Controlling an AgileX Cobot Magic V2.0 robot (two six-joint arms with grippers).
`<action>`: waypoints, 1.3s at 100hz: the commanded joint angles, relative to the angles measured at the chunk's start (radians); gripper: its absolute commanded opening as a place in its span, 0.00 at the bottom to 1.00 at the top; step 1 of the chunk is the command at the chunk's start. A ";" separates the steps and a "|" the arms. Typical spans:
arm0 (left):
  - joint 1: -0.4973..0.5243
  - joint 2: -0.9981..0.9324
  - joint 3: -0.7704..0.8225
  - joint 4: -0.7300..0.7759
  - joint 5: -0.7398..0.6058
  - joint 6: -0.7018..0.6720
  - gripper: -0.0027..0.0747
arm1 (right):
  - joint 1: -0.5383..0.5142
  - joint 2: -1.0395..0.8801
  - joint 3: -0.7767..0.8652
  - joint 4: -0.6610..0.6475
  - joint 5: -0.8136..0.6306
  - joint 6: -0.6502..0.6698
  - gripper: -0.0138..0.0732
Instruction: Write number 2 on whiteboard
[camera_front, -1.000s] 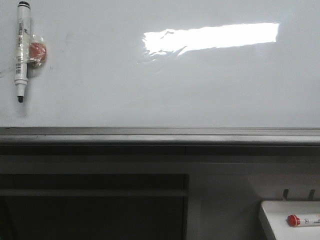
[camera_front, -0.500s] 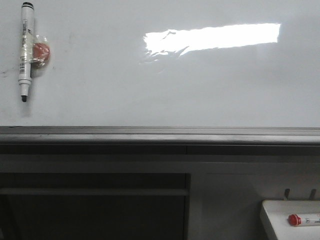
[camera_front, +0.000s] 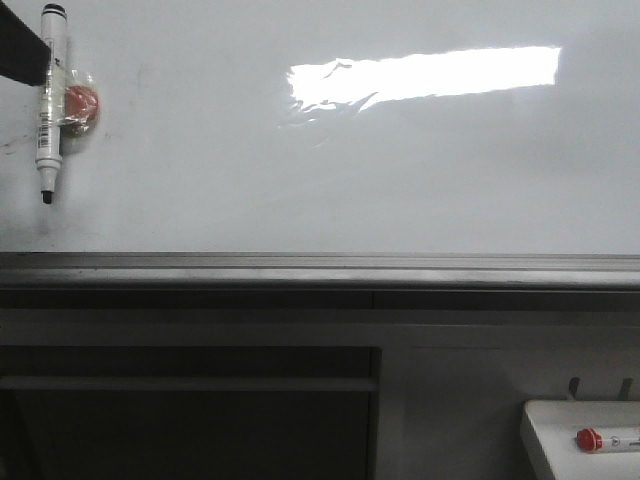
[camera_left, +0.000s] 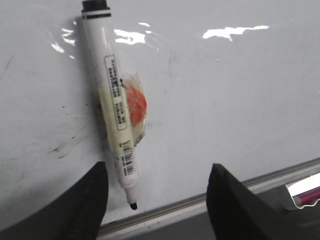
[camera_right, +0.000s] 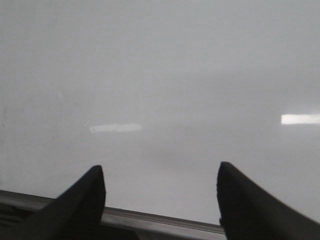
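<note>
Since a moment ago, a dark part of the left arm (camera_front: 20, 48) is coming into the front view's upper left corner, beside the black marker (camera_front: 48, 100), which is hanging where it was.

No number 2 is showing on the whiteboard (camera_front: 350, 170) yet; only faint dark smudges are lying near the marker, so the writing is judged not begun. The whiteboard is filling the upper part of the front view, its grey rail (camera_front: 320, 268) running below.

The marker is hanging upright on the board at its far left, tip down, taped over a round orange piece (camera_front: 80, 105), probably a magnet. In the left wrist view, the left claw (camera_left: 157, 200) is standing wide open and empty, the marker's tip (camera_left: 132, 205) lying just inside its left finger. The left arm is clearly the nearer one; its fingers seem to be straddling the marker's long axis.

The right claw (camera_right: 160, 200) is also gaping wide, holding nothing, facing bare board.

Counted: two markers, one black on the board, one red-capped marker (camera_front: 605, 439) on the small white tray (camera_front: 545, 430) at lower right.
</note>
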 joint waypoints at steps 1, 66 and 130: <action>-0.012 0.034 -0.038 -0.024 -0.108 0.003 0.55 | -0.006 0.012 -0.033 -0.004 -0.067 -0.010 0.65; -0.012 0.195 -0.038 -0.022 -0.202 0.003 0.01 | -0.006 0.012 -0.033 -0.002 -0.067 -0.010 0.65; -0.012 -0.075 -0.262 0.004 0.427 0.636 0.01 | 0.347 0.214 -0.267 0.134 0.128 -0.473 0.65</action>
